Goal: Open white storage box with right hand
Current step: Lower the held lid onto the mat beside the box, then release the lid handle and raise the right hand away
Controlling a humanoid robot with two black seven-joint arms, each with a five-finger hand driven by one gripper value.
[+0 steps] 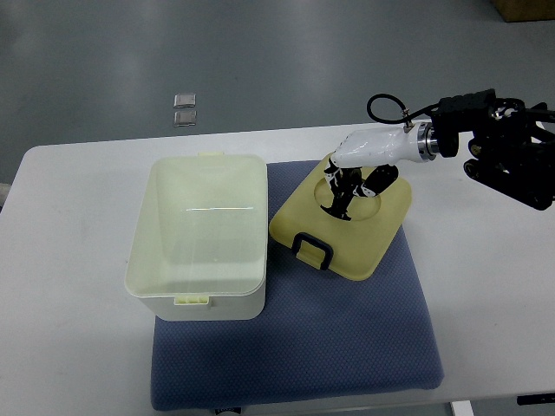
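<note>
Storage box [198,234] open, right hand [360,165] palm-down over lid [347,227]

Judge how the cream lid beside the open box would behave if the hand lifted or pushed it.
The lid looks like thin moulded plastic, so probably stiff and light. It is over the blue mat, whose textured cloth would likely resist sliding. The right hand is over it; lifted at one edge, it could tilt.

The right arm [512,156] runs off the right edge. The robot hand [360,169] hides part of the lid [342,234]; its grip cannot be told. The mat [295,347] lies partly under the box [199,234].
</note>
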